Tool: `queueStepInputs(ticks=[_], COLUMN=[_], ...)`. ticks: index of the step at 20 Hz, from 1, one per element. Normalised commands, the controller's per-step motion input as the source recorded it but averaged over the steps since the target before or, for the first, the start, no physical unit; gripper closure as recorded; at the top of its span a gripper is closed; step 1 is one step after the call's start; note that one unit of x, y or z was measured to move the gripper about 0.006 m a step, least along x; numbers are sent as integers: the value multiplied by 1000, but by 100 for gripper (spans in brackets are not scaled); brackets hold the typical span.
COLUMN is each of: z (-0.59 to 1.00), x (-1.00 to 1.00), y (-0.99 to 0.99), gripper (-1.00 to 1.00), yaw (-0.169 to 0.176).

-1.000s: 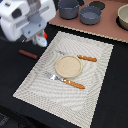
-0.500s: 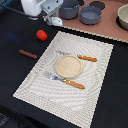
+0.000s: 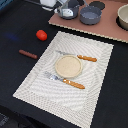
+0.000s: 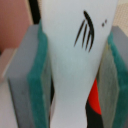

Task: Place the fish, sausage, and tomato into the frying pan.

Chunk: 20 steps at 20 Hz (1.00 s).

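My gripper point(image 3: 59, 7) is at the far edge of the exterior view, shut on the white fish point(image 4: 75, 60). In the wrist view the fish fills the space between the green pads point(image 4: 37, 85). The gripper hangs by a dark grey pot point(image 3: 71, 10), to the exterior view's left of the blue-grey frying pan point(image 3: 90, 14). The red-orange tomato point(image 3: 41, 35) lies on the black table left of the mat. The dark reddish sausage point(image 3: 28, 54) lies nearer, also left of the mat.
A striped placemat point(image 3: 35, 85) holds a tan plate point(image 3: 68, 65), an orange-handled knife point(image 3: 82, 58) and a fork point(image 3: 67, 82). The pots stand on a pinkish board point(image 3: 107, 27). Another pot point(image 3: 123, 16) is at the exterior view's right edge.
My gripper has moved with the fish from the exterior view's left side toward the far edge and the pots. The tomato and sausage have not moved.
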Motion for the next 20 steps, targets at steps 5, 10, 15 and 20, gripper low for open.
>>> queueStepInputs(ticks=[5, 10, 15, 20], z=[125, 112, 102, 137], x=[665, 699, 714, 811], y=[820, 799, 788, 647], gripper=[100, 100, 100, 100], yaw=[0, 0, 0, 0])
